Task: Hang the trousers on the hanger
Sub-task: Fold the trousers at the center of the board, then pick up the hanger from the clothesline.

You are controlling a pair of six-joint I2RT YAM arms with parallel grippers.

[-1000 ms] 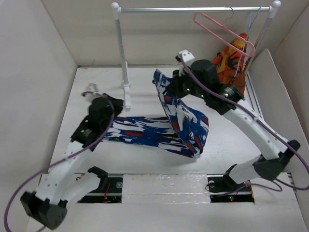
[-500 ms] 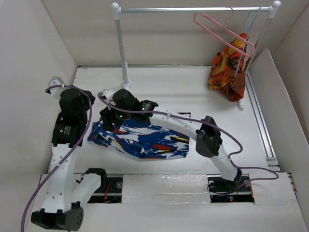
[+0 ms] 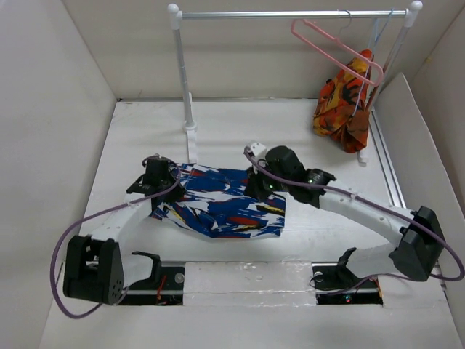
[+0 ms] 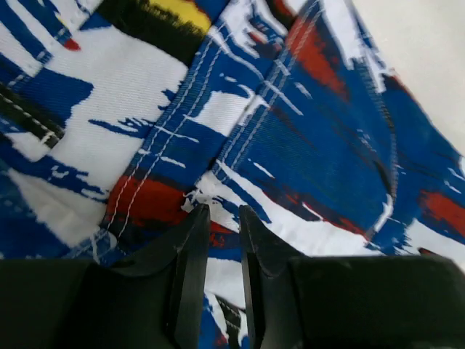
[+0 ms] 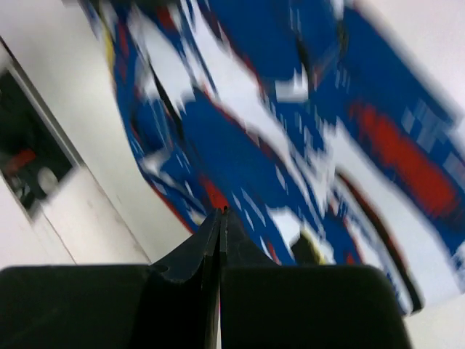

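blue splotched trousers (image 3: 218, 207) lay bunched on the surface (image 3: 145, 123), well apart from the pink hanger (image 3: 346, 45). the left hand (image 4: 219, 214) was barely parted and the right hand (image 5: 220, 214) pinched shut, both apparently empty, probably seeking a waistband grip.

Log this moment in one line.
trousers lying bunched on table | hanger on rail, untouched | left jaws slightly apart at trousers | right jaws shut above trousers

The trousers (image 3: 221, 207) are bright blue with white, red, yellow and black splotches. The hanger (image 3: 336, 46) is pink, the hanging garment (image 3: 347, 102) orange-red patterned, the table (image 3: 145, 123) white.
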